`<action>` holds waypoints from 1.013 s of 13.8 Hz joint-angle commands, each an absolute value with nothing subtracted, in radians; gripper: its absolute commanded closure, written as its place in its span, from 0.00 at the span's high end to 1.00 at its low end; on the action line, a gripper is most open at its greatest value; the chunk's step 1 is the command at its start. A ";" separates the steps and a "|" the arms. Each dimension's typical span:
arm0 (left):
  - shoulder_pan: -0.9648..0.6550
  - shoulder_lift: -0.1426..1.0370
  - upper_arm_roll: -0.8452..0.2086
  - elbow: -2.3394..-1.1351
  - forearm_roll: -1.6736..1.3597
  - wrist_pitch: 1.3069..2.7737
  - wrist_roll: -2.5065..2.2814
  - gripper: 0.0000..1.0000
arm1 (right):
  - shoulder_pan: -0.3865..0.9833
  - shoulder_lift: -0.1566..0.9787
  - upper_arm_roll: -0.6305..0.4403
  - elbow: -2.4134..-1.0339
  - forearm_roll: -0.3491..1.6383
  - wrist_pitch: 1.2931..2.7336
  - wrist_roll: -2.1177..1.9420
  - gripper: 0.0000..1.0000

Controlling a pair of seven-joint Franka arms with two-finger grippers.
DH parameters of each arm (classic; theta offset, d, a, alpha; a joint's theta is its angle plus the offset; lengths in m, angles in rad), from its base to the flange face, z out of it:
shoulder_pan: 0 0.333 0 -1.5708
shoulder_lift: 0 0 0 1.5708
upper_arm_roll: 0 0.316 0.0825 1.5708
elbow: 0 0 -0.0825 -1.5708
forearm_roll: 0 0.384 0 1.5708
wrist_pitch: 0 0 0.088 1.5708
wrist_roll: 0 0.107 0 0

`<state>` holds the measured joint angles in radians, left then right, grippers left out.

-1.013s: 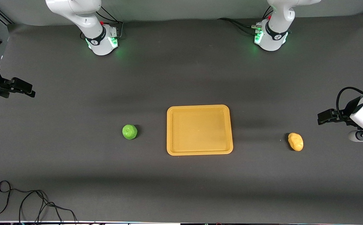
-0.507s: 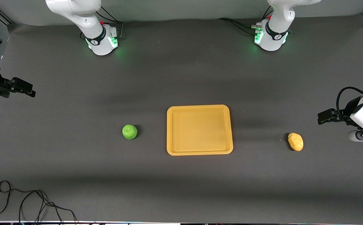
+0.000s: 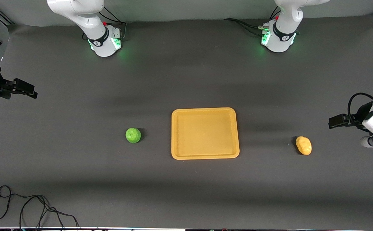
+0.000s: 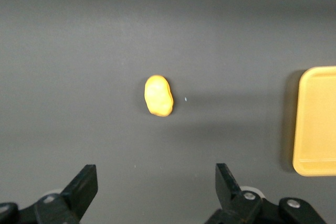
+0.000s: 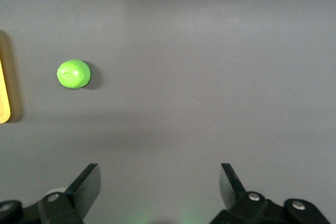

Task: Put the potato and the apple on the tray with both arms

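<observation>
The yellow-orange tray (image 3: pixel 205 155) lies flat mid-table, with nothing on it. The green apple (image 3: pixel 133 135) sits on the mat beside it toward the right arm's end; it also shows in the right wrist view (image 5: pixel 73 74). The yellow-orange potato (image 3: pixel 303 145) lies on the mat toward the left arm's end; it also shows in the left wrist view (image 4: pixel 158 95). My left gripper (image 3: pixel 332 122) (image 4: pixel 156 182) is open and empty, up over the mat at the left arm's end beside the potato. My right gripper (image 3: pixel 32 94) is open and empty, up over the mat at the right arm's end (image 5: pixel 160 182).
The tray's edge shows in the left wrist view (image 4: pixel 315 121) and in the right wrist view (image 5: pixel 3 98). A black cable (image 3: pixel 29 208) lies looped on the mat near the front camera at the right arm's end. The two arm bases (image 3: pixel 104 43) (image 3: pixel 277 38) stand along the table's top edge.
My left gripper has shifted slightly outward toward the left arm's end of the table. My right gripper has barely moved. The apple, potato and tray have not moved.
</observation>
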<state>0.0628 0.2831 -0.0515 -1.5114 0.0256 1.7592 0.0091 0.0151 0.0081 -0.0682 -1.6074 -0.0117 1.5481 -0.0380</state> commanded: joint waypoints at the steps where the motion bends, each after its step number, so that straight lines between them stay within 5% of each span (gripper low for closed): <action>1: 0.069 0.297 -0.051 -1.673 0.020 1.935 0.008 1.00 | 0.029 0.008 -0.081 -1.594 0.002 1.531 -0.040 1.00; 7: 0.132 0.449 -0.048 -1.799 0.018 2.144 -0.006 1.00 | 0.029 0.008 -0.083 -1.597 0.002 1.531 -0.040 1.00; 14: 0.118 0.581 -0.051 -1.789 0.032 2.238 -0.071 0.99 | 0.029 0.008 -0.083 -1.600 0.002 1.531 -0.040 1.00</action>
<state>0.1269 0.5681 -0.0562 -1.7845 0.0225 2.2261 -0.0625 0.0161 0.0081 -0.0699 -1.6087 -0.0117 1.5471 -0.0380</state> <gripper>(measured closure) 0.000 0.000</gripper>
